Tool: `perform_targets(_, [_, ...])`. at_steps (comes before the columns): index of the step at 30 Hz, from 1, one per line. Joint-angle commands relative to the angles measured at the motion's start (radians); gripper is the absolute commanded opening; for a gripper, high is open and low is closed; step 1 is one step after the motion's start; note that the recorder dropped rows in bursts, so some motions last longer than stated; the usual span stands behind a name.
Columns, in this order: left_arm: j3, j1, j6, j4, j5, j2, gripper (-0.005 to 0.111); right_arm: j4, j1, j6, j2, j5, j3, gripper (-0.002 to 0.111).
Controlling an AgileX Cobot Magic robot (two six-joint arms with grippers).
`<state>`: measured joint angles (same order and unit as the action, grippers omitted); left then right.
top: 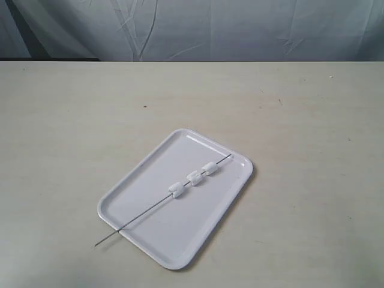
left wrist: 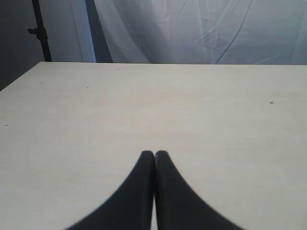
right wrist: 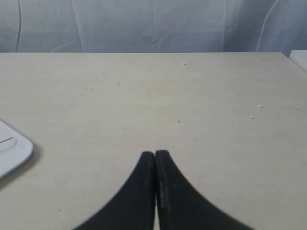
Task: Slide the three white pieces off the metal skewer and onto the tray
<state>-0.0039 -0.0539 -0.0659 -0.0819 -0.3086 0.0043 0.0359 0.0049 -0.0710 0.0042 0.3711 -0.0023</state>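
Note:
A glossy white tray [top: 150, 231] lies on the pale table in the exterior view. Across it runs the thin metal skewer [top: 141, 215], one tip past the tray's near-left rim. Three white pieces are threaded on it, spaced slightly apart: one [top: 177, 190], the middle one [top: 195, 177] and one [top: 210, 168] nearest the far end. Neither arm shows in the exterior view. My left gripper [left wrist: 154, 153] is shut over bare table with nothing held. My right gripper [right wrist: 155, 153] is shut too, empty, with a corner of the tray [right wrist: 17, 152] off to its side.
A wrinkled grey-white curtain [top: 198, 27] hangs behind the table's far edge. A dark stand [left wrist: 41, 31] shows beyond the table corner in the left wrist view. A white object [right wrist: 300, 57] sits at the table's edge in the right wrist view.

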Motion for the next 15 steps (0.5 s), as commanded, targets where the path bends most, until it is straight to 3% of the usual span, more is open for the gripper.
perform_targets(1, [0.004,0.006,-0.001,0.002,0.003,-0.004,0.0,-0.004,-0.002,-0.004,-0.004,-0.01,0.002,-0.001])
perform_targets(15, [0.004,0.006,-0.001,0.002,0.003,-0.004,0.0,-0.019,-0.002,-0.008,-0.004,-0.01,0.002,-0.001])
